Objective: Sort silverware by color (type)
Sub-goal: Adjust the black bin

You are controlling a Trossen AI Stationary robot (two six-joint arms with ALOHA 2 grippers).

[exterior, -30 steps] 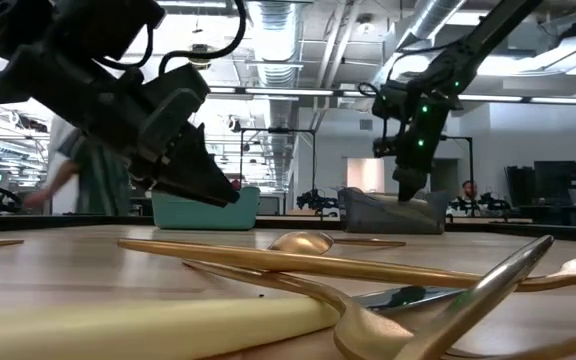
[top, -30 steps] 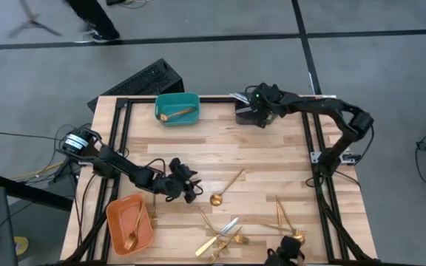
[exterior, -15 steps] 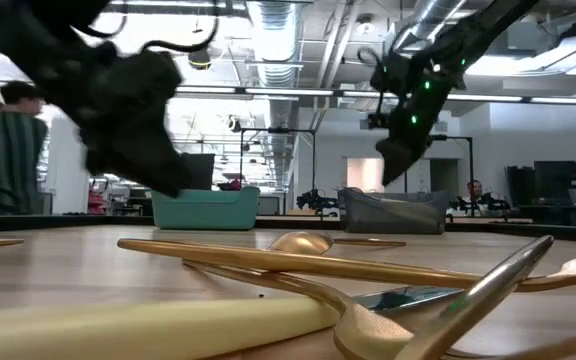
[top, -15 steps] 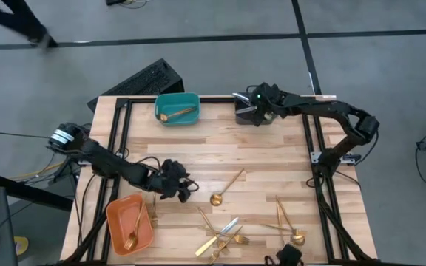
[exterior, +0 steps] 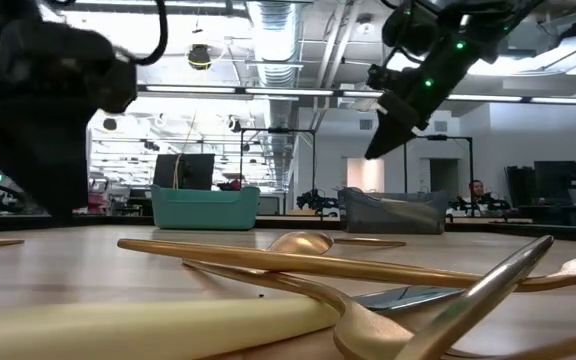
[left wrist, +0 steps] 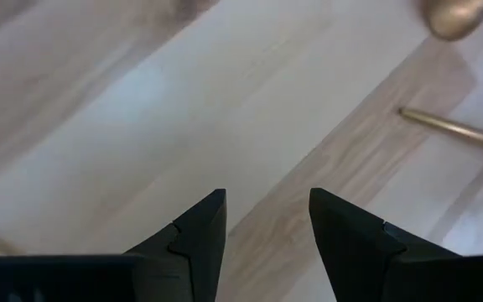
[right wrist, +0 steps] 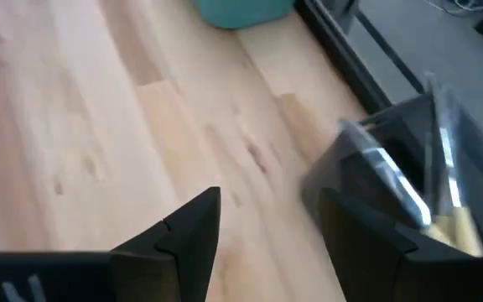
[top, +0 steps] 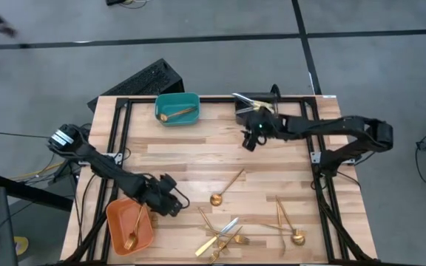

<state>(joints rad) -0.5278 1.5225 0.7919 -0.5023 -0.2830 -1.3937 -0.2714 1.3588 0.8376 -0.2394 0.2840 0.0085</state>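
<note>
High view: wooden tabletop [top: 198,162] w/ black frame. Left hand [top: 170,206] sits low near the front-left, just beside the orange bin [top: 128,225]; its fingers [left wrist: 198,231] stand apart w/ nothing between them, only bare wood under them in left wrist view. Right hand [top: 250,140] hovers near the back of the tabletop, just in front of the grey bin [top: 248,109]; fingers [right wrist: 183,226] spread, nothing held, grey bin close ahead in right wrist view w/ silvery-bladed knives [right wrist: 409,189] lying inside.

Silverware: loose gold pieces lie at the front of the tabletop. One spoon [top: 226,188] rests near the middle, bowl toward the front. A tangled pile of gold forks and knives [top: 220,235] lies at the front edge; one shows a silvery blade. Another spoon [top: 287,225] lies front-right beside a slim gold piece. Orange bin holds a gold fork [top: 133,229]. Teal bin [top: 177,108] at the back holds one gold piece [top: 177,113], type unclear.

Low view: gold handles [exterior: 298,262] cross the foreground, teal and grey bins behind, right hand up above the grey bin.
</note>
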